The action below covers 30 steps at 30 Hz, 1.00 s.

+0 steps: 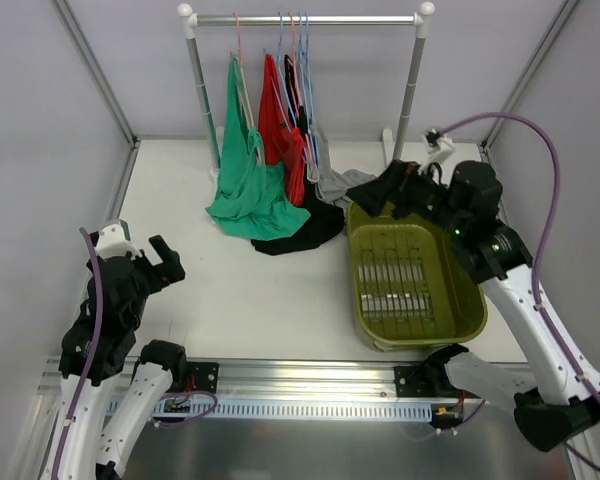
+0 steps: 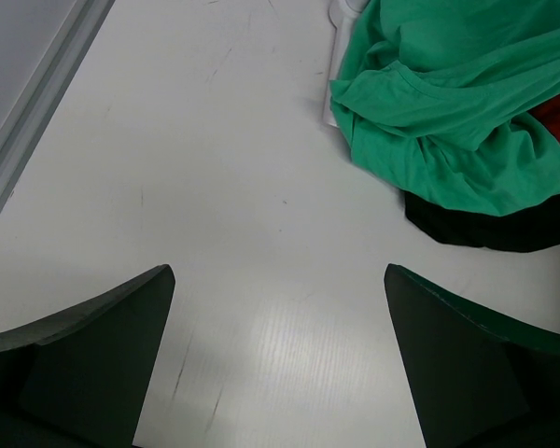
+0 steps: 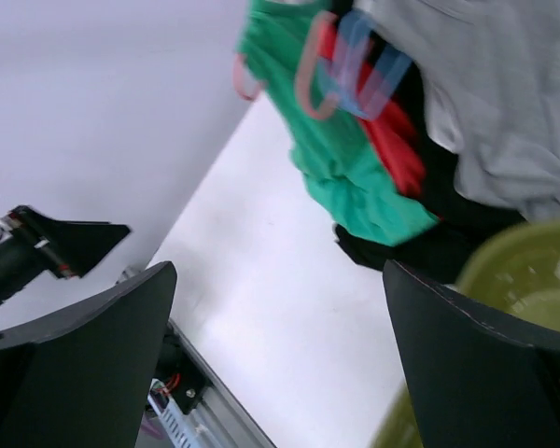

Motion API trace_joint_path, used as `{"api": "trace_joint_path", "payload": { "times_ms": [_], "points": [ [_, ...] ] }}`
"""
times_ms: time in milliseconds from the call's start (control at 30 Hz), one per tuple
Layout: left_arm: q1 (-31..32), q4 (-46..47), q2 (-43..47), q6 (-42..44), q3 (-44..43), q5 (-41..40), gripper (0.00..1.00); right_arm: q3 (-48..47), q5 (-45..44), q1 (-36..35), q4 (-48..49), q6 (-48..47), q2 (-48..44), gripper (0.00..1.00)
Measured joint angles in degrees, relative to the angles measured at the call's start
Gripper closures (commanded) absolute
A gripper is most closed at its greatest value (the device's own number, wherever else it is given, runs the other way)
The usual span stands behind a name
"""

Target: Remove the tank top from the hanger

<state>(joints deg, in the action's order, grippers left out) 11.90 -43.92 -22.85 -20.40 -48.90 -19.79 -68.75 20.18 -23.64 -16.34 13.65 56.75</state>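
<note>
My left hand (image 1: 163, 258) and right hand (image 1: 405, 190) both stood wide apart, empty. The green tank top (image 1: 248, 190) hung limp from its pink hanger (image 1: 238, 45), hem pooled on the desk (image 1: 250, 290). It looked soft and light, so I judged a shoulder strap the best place to pinch.

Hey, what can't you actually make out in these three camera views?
- Top view: the hangers bunch together; which carries the green tank top is unclear.
- Left wrist view: black garment mostly under the green tank top.
- Right wrist view: blurred; gray garment cut off by the top edge.
</note>
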Motion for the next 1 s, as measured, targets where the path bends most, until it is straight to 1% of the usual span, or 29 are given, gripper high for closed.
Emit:
{"api": "trace_joint_path", "payload": {
  "times_ms": [100,200,300,400,433,533,600,667,800,1000],
  "points": [
    [0.0,0.0,-0.46,0.0,0.0,0.04,0.01,-10.93,-2.08,-7.72,-0.31,-2.01,8.22,0.0],
    [0.0,0.0,-0.9,0.0,0.02,0.31,0.01,-22.16,-5.01,-13.42,-0.42,-4.7,16.17,0.0],
    [0.0,0.02,-1.01,0.0,0.09,0.42,0.01,-33.22,-8.63,-17.9,-0.85,-8.79,24.65,0.05],
    [0.0,0.0,-1.11,0.0,0.11,0.92,0.01,-43.19,-10.8,-20.55,-0.57,-12.9,33.77,0.09],
    [0.0,0.0,-1.2,0.0,0.11,1.27,0.01,-46.56,-11.47,-21.14,-0.85,-14.34,37.03,0.11],
    [0.0,0.02,-1.31,0.0,0.13,1.62,0.01,-55.1,-13.62,-22.1,-1.01,-17.7,45.81,0.18],
    [0.0,0.02,-1.31,0.0,0.15,1.77,0.01,-60.28,-15.47,-22.32,-0.92,-19.69,51.63,0.2],
    [0.0,0.02,-1.31,0.0,0.17,1.77,0.01,-63.04,-17.68,-22.38,-0.57,-21.57,55.93,0.22],
    [0.0,0.02,-1.31,0.0,0.28,1.86,0.01,-65.13,-22.43,-22.58,0.76,-24.72,61.57,0.22],
    [0.0,0.04,-1.31,0.0,0.55,2.58,0.01,-65.44,-26.08,-23.52,2.03,-26.73,63.65,0.22]
  ]
}}
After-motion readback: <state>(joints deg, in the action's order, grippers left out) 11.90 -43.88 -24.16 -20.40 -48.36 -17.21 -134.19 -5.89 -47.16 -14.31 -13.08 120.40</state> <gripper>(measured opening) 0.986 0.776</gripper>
